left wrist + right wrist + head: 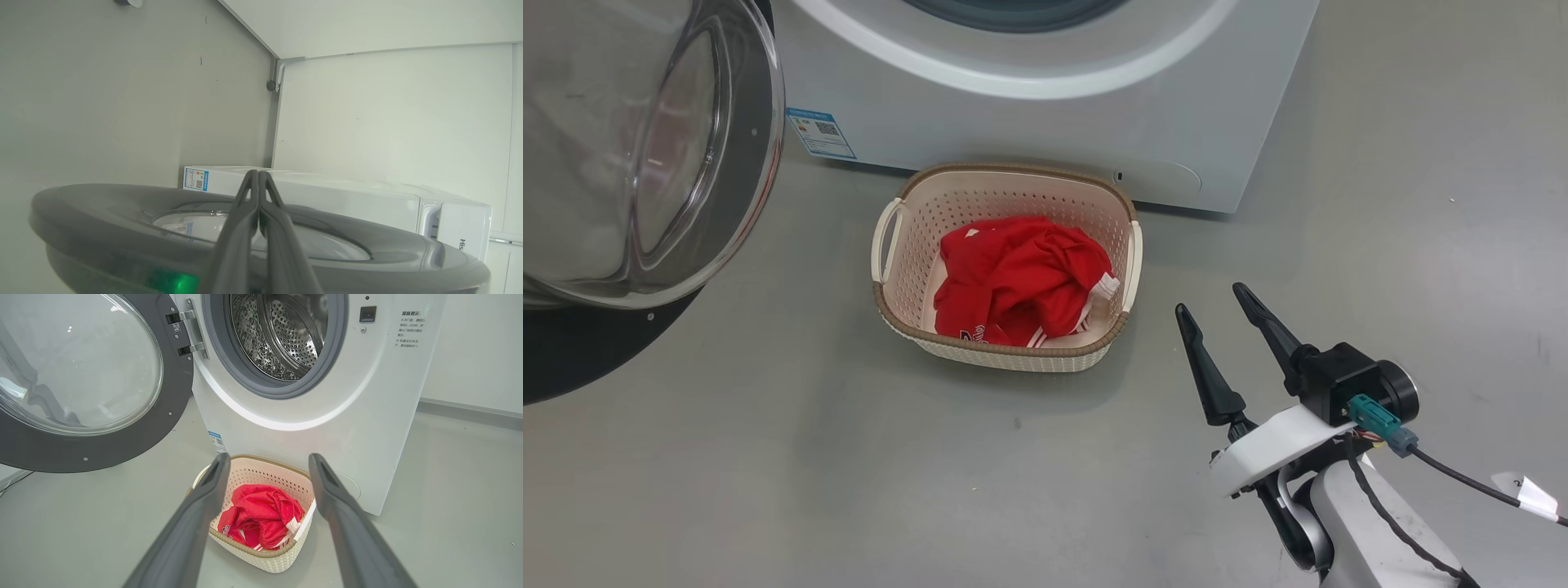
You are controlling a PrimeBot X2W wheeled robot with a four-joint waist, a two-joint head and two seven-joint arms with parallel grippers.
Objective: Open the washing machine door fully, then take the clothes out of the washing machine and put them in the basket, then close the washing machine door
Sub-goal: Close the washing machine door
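Clothes (pixel 1021 278) lay bunched in the basket (pixel 1005 358), which sat on the floor just in front of the washing machine (pixel 1176 122). Drum (pixel 282 339) looked bare of fabric as far as the right wrist view reached. Washing machine door (pixel 81 375) hung wide open, hinged on the robot's left side of the opening. Right gripper (pixel 1213 300) was released, jaws spread and empty, near the basket's right side but apart from it. Left gripper (pixel 258 176) was clenched on nothing, fingers pressed together, lying over the door's outer face; contact could not be told. Judged step: closing the door. To do it well, push with the shut fingers on the dark rim far from the hinge, not on the glass bulge. Follow the door's arc rather than driving straight, and keep pressing until the latch catches. Basket stood close under the opening, so the door's lower edge would need watching. Right arm was best kept out of the swing path.
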